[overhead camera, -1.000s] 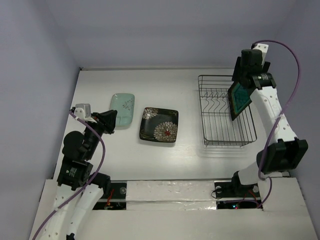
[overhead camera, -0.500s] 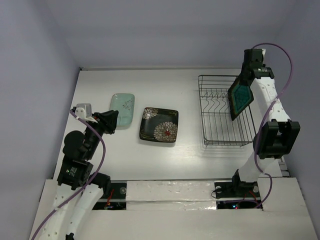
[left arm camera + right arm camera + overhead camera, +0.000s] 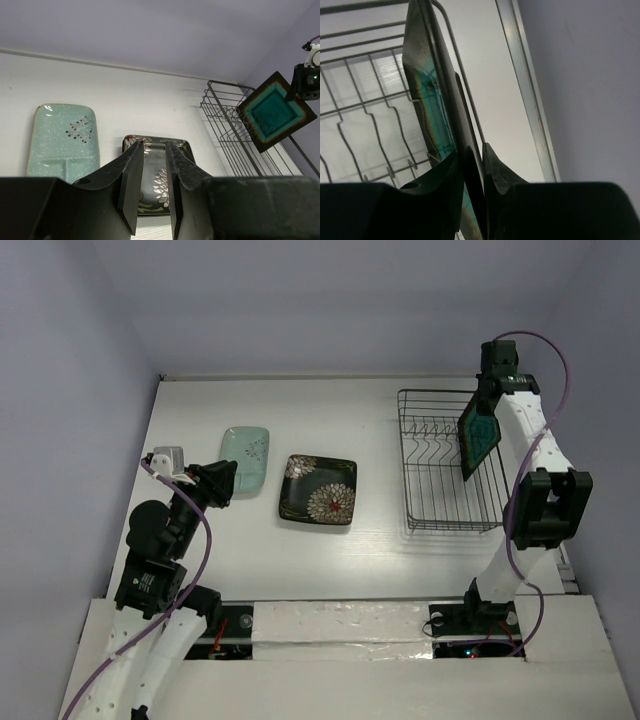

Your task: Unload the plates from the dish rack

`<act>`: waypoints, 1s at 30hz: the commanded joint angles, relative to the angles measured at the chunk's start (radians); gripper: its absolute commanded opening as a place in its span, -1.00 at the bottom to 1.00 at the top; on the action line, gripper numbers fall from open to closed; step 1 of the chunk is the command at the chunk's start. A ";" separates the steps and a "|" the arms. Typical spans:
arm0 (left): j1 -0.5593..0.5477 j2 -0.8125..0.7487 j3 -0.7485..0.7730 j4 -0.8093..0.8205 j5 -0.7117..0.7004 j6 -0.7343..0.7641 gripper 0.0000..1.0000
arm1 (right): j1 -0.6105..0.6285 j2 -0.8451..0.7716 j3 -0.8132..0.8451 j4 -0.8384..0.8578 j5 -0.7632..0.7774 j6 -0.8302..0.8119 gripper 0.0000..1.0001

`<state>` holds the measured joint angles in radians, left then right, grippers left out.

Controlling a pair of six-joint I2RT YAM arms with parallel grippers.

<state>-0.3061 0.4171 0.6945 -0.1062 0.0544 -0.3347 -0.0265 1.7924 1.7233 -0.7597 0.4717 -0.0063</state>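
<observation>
Top external: the mint plate (image 3: 246,455) and floral plate (image 3: 318,489) lie flat, side by side, on the table (image 3: 330,420) left of the rack (image 3: 440,490). The right gripper (image 3: 487,406) holds the teal plate (image 3: 479,438) on edge over the rack's right side, and the left gripper (image 3: 222,480) hangs just beside the mint plate. Left wrist: its jaws stand a narrow slit apart, empty, pointed toward the floral plate. Right wrist: both jaws are clamped on the teal plate's rim, with rack wires beside it.
</observation>
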 commanded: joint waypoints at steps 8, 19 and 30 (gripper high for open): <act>-0.004 0.009 0.034 0.034 0.002 -0.001 -0.56 | 0.010 -0.125 0.006 0.046 0.010 -0.047 -1.00; -0.004 0.017 0.030 0.039 0.004 -0.009 -0.54 | 0.065 -0.326 0.041 0.034 0.056 -0.043 -1.00; -0.004 0.025 0.030 0.040 -0.011 -0.009 -0.48 | 0.244 -0.565 -0.041 0.176 -0.131 0.188 -1.00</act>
<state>-0.3061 0.4374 0.6945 -0.1059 0.0517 -0.3386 0.1570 1.3415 1.6863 -0.8310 0.4503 0.0456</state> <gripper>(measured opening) 0.255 0.147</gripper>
